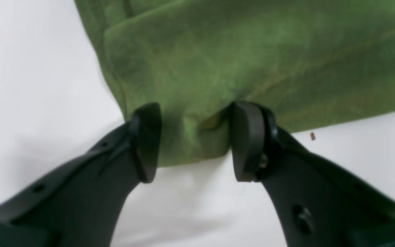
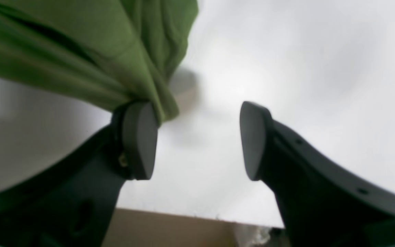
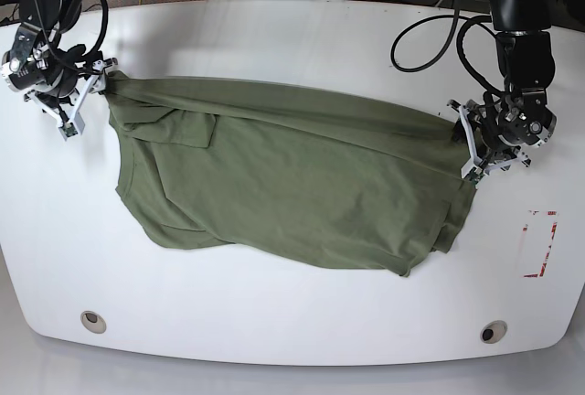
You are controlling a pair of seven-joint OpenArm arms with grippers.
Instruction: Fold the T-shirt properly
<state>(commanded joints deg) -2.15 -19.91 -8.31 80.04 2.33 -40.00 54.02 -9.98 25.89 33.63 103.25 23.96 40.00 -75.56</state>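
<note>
Lay spread across the middle of the white table [image 3: 292,29]: the T-shirt [image 3: 292,176], green, rumpled, lower part folded over. Nearby: black cables [image 3: 430,34] at the far edge, a red-marked patch [image 3: 539,244] on the table, two round holes [image 3: 91,321] near the front edge.

Left gripper [image 1: 195,140]: jaws apart, a fold of shirt edge between them, one pad touching cloth. Right gripper [image 2: 197,140]: jaws wide apart, cloth draped on one fingertip [image 2: 139,137] only. Both arms reached down from the far side, one at each top corner of the shirt.
</note>
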